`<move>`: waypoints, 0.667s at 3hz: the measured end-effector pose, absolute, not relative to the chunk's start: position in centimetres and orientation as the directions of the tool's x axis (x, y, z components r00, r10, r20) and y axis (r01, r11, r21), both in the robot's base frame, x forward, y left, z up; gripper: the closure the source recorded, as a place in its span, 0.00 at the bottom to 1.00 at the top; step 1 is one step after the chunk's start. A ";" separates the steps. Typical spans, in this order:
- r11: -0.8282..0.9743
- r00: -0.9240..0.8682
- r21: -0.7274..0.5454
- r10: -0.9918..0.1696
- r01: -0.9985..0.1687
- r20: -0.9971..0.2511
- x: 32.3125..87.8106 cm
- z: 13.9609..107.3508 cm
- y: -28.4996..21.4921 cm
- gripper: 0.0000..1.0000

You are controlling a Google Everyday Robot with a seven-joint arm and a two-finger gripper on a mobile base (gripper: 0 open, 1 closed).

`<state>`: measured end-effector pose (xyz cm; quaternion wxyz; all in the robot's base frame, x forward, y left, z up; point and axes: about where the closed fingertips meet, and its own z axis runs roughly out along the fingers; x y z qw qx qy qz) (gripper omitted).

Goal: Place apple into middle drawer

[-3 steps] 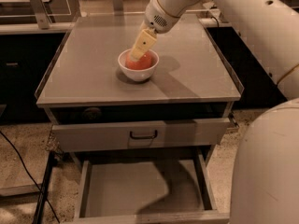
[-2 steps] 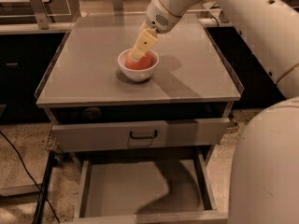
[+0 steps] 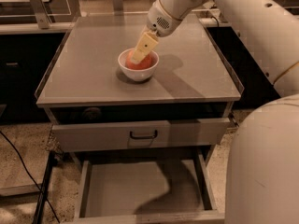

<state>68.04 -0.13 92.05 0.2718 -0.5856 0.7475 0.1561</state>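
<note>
The gripper (image 3: 137,57) hangs tilted into the white bowl (image 3: 138,74) on the cabinet top (image 3: 84,78). Its tip hides part of the apple (image 3: 145,62), which lies in the bowl directly beneath it. I cannot tell whether the gripper is clamped on the apple. Well below the gripper, the middle drawer (image 3: 135,190) stands open, its front edge cut off.

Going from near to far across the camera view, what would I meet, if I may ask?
middle drawer, pulled open → drawer with the black handle → white bowl holding the apple, with the gripper down in the bowl at the apple
</note>
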 end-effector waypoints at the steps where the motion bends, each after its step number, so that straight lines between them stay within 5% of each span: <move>1: 0.265 -0.166 -0.085 -0.791 -0.960 -0.589 68.0 92.0 -0.1 0.38; 2: 0.260 -0.165 -0.078 -0.790 -0.962 -0.590 67.9 91.8 0.2 0.40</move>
